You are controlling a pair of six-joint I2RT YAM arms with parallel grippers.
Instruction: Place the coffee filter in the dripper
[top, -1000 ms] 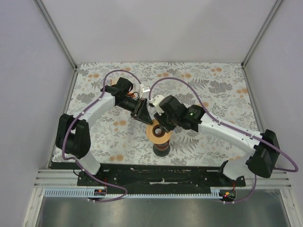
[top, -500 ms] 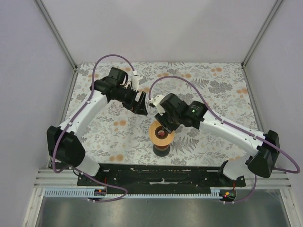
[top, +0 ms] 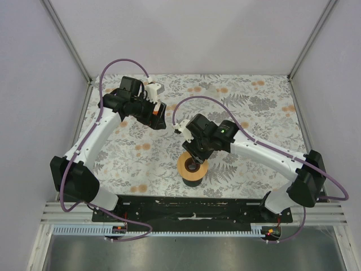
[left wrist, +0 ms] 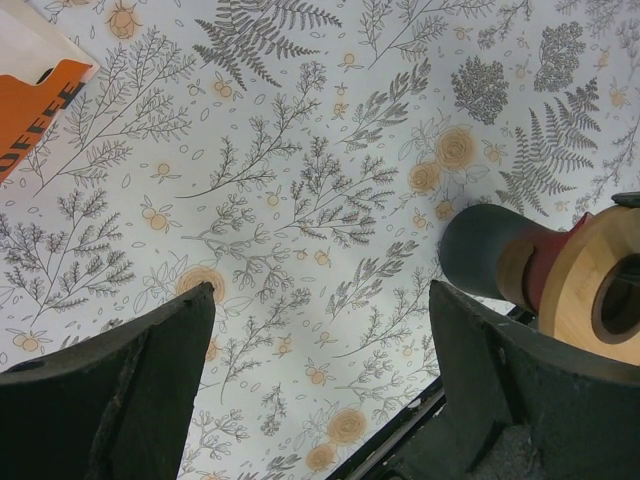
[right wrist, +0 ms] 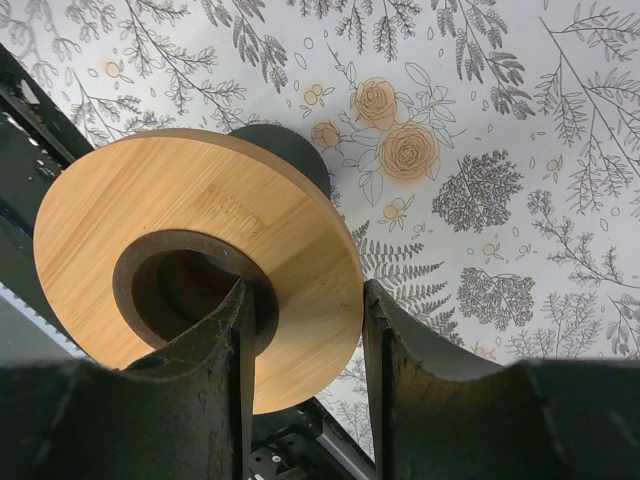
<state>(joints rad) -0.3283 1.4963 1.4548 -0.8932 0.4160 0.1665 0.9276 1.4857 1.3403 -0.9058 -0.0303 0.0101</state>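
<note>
The left arm (top: 93, 138) reaches up from its base and bends at the elbow, its forearm turning in toward the middle. The left gripper (top: 158, 116) hangs off the surface, its dark fingers (left wrist: 150, 360) spread wide with nothing between them. The right arm (top: 265, 153) stretches low across from its base toward the centre, wrist tipped down. The right gripper (top: 194, 153) points down, its fingers (right wrist: 215, 350) only a narrow gap apart. From here I can tell they're pinching the spool's wooden rim.
</note>
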